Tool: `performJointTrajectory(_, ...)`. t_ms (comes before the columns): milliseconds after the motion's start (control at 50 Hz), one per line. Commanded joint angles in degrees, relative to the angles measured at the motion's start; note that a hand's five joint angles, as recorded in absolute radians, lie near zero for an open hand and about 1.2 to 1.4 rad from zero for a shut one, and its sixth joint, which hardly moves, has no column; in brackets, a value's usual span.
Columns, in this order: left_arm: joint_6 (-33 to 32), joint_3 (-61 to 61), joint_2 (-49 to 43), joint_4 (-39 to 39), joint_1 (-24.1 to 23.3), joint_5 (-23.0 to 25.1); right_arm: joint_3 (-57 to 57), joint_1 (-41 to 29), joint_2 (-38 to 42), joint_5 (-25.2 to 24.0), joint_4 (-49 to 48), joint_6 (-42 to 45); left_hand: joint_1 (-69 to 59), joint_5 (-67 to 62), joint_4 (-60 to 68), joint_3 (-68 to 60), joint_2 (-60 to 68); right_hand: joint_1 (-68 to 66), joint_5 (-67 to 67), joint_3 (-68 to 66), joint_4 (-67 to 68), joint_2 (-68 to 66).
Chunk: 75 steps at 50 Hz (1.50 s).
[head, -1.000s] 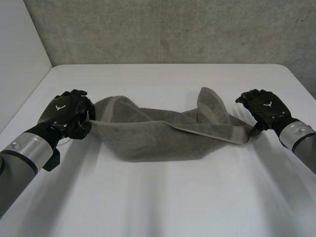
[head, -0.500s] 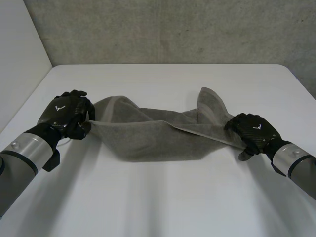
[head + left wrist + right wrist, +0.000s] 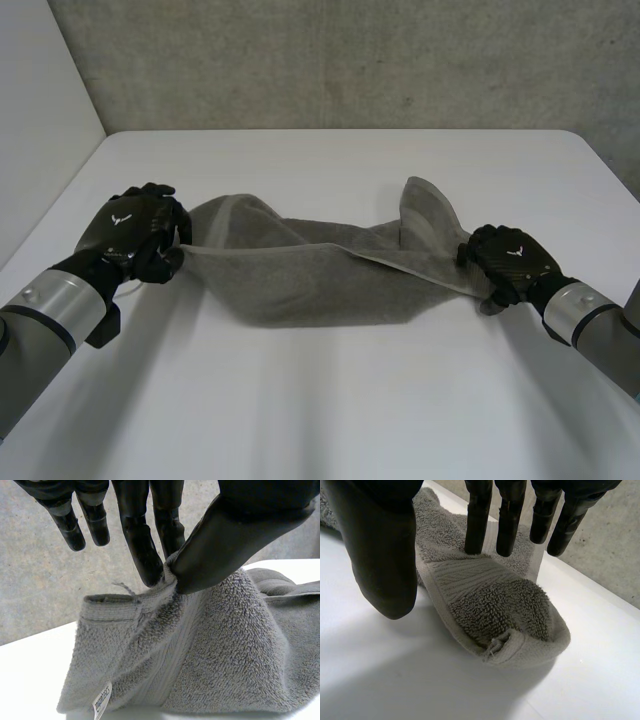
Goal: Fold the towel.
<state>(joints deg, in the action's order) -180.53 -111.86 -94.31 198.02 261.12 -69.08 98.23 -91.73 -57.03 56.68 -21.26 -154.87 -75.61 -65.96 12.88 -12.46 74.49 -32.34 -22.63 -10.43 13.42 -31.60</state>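
A grey towel (image 3: 320, 275) lies bunched in a long band across the white table (image 3: 330, 400). My left hand (image 3: 130, 232) is at its left end. In the left wrist view the thumb (image 3: 225, 545) pinches a corner hem of the towel (image 3: 215, 650) against the fingers (image 3: 142, 555), and a white label hangs below. My right hand (image 3: 510, 258) sits over the towel's right end. In the right wrist view its straight fingers (image 3: 476, 520) touch the top of the folded towel end (image 3: 495, 605), while the thumb (image 3: 380, 555) stands beside the towel's edge with a gap.
A grey concrete wall (image 3: 330, 60) runs behind the table's far edge. A pale wall (image 3: 40, 120) stands at the left. A flap of the towel (image 3: 425, 205) rises just inward of my right hand.
My right hand has moved from beyond the towel's right end to above it, nearer the front, and its fingers have lowered onto the cloth. The left hand has stayed in place.
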Motion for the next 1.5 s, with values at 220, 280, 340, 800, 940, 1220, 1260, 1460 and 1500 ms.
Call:
performJointTrajectory(220, 0.01, -0.11, 0.00, 0.00, 0.00, 0.00, -4.00, -0.29, 2.97, 0.10, 0.43, -0.17, -4.39, -4.04, -2.88, 2.46, 5.51, -0.79, -0.50, 0.43, -3.42, -1.53)
performJointTrajectory(280, 0.01, -0.02, 0.00, 0.00, 0.00, 0.00, -4.89, -0.91, 3.77, 0.10, 0.43, -0.26, -4.39, -4.04, -2.88, 2.46, 5.51, -0.95, -0.66, 0.43, -3.42, -1.70)
performJointTrajectory(340, 0.01, -0.02, 0.00, 0.00, 0.00, 0.00, -5.85, -1.35, 4.56, 0.18, 0.52, -0.26, -4.39, -4.04, -2.88, 2.46, 5.51, -2.46, -2.17, 0.43, -3.42, -3.21)
performJointTrajectory(800, 0.01, -0.11, 0.00, 0.09, 0.09, -0.09, -9.37, -1.53, 6.23, 1.41, 0.78, -0.26, -4.39, -4.04, -2.88, 2.46, 5.51, -20.95, -20.66, 0.43, -3.42, -21.70)
performJointTrajectory(940, 0.01, -0.11, 0.00, 0.09, 0.18, -0.09, -9.46, -1.53, 3.95, 1.50, 2.80, -0.70, -4.39, -4.04, -2.88, 2.46, 5.51, -26.19, -25.90, 0.43, -3.42, -26.93)
performJointTrajectory(1220, 0.01, -0.20, 0.35, -0.09, -0.35, -0.18, -6.38, -0.47, -2.56, 0.10, 8.16, -0.52, -4.39, -4.04, -2.88, 2.46, 5.51, -33.59, -33.30, 0.43, -3.42, -34.33)
performJointTrajectory(1260, 0.01, -0.28, 0.44, -0.17, -0.26, -0.27, -6.03, -0.30, -3.26, -0.25, 8.69, -0.26, -4.39, -4.04, -2.88, 2.46, 5.51, -33.59, -33.30, 0.43, -3.42, -34.33)
performJointTrajectory(1460, -0.08, -0.20, 0.26, -0.17, 0.00, -0.18, -3.66, 3.40, -4.84, -2.36, 10.62, -0.17, -4.39, -4.04, -2.88, 2.46, 5.51, -32.58, -32.29, 0.43, -3.42, -33.33)
performJointTrajectory(1500, -0.08, -0.28, 0.18, -0.17, -0.08, -0.18, -3.40, 3.66, -4.84, -2.36, 10.54, -0.17, -4.39, -4.04, -2.88, 2.46, 5.51, -32.58, -32.29, 0.43, -3.42, -33.32)
